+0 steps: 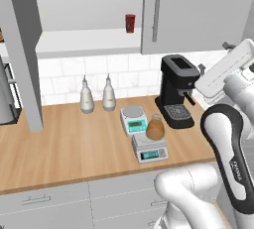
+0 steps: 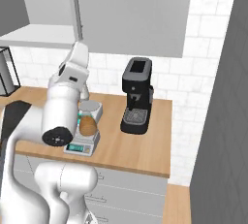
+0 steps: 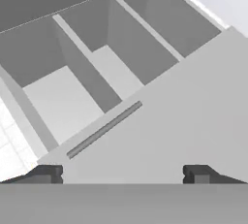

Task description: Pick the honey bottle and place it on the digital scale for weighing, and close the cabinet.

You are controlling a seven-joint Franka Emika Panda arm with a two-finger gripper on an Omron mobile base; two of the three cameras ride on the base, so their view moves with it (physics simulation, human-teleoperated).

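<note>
The amber honey bottle point(image 1: 155, 128) point(image 2: 87, 126) stands upright on the square platform of the light-grey digital scale point(image 1: 150, 151) point(image 2: 81, 146), near the counter's front. The cabinet point(image 1: 193, 12) point(image 2: 131, 14) hangs above; its left door point(image 1: 22, 54) stands swung open and its right door is closed. My gripper point(image 3: 123, 174) is open with nothing between its fingertips. It is raised off the counter and faces a cabinet door with a long bar handle point(image 3: 104, 130), with the open shelf bays point(image 3: 63, 102) beyond it.
A teal scale with a round platter point(image 1: 133, 119) sits just behind the digital scale. Two pale nozzle bottles point(image 1: 97, 95) stand by the wall. A black coffee machine point(image 1: 176, 91) point(image 2: 135, 102) is to the right. A dark-red can point(image 1: 130, 23) is on the cabinet shelf.
</note>
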